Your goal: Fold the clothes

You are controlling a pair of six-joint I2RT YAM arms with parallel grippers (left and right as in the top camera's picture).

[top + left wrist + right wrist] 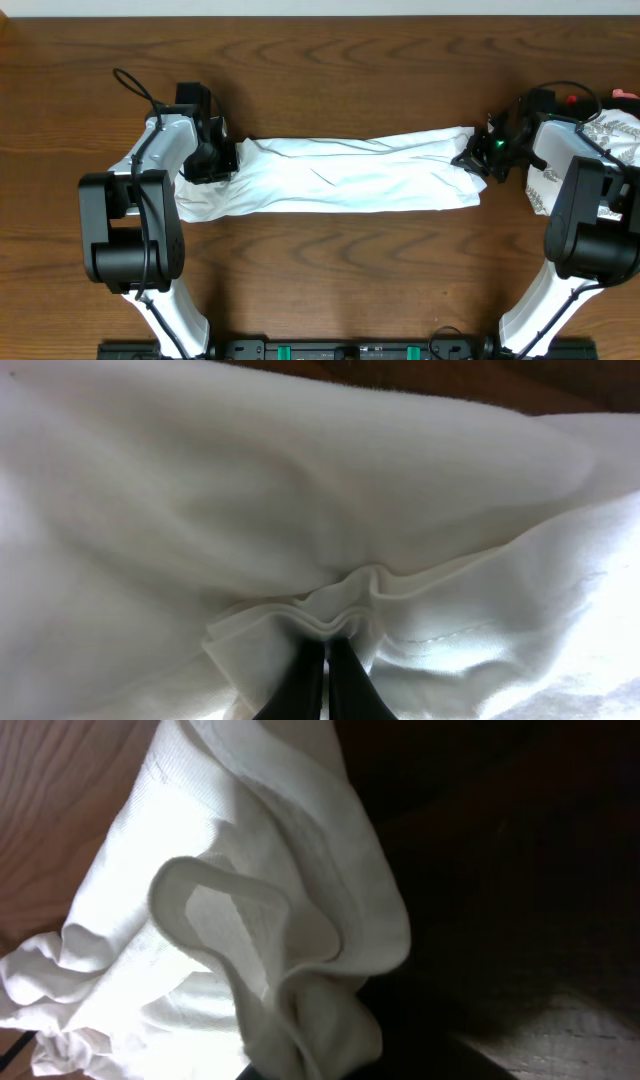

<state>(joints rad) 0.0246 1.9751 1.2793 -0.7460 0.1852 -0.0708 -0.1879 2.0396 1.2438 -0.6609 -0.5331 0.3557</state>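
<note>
Stretched along table (320, 265): white T-shirt (350, 178), one end pinched by left gripper (234, 160), opposite end by right gripper (471, 158).

Right gripper (474, 159) tips buried in T-shirt (340, 178)

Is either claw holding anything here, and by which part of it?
Both hold the white T-shirt: the left claw pinches a bunch of folded layers at one end, the right claw is shut on gathered fabric at the opposite end.
</note>
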